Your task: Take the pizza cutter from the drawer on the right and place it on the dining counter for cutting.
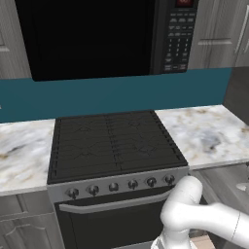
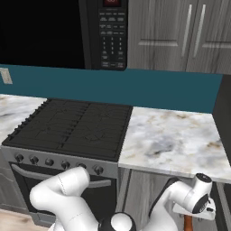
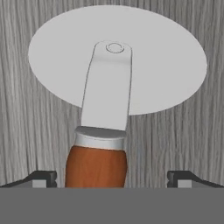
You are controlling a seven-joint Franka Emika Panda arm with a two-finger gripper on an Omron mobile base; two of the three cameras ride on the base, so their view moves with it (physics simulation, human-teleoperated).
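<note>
In the hand view the pizza cutter (image 3: 114, 105) takes up the middle of the frame, lying flat on the grey, wood-grained floor of the drawer (image 3: 26, 131). Its round silver wheel spreads across the upper half, a silver arm runs down from the hub to a pale collar, and the reddish-brown handle drops to the lower centre. The end effector (image 3: 113, 178) stands wide: its two dark fingertips (image 3: 43, 178) sit at the lower left and lower right, well apart, with the handle between them and touching neither — nothing is gripped.

In the right base view the white arm bends from the lower left across the bottom edge to the lower right, where the hand dips below the marble desk (image 2: 171, 135); a sliver of the reddish handle shows just under it at the bottom edge. The stove (image 2: 72, 124) sits at centre left, with the microwave (image 2: 90, 31) at the top and grey cabinets at the upper right above a teal backsplash.

In the left base view the stove fills the centre, marble desk on either side, and the arm's elbow curves through the lower right — its far end runs off the right edge.
</note>
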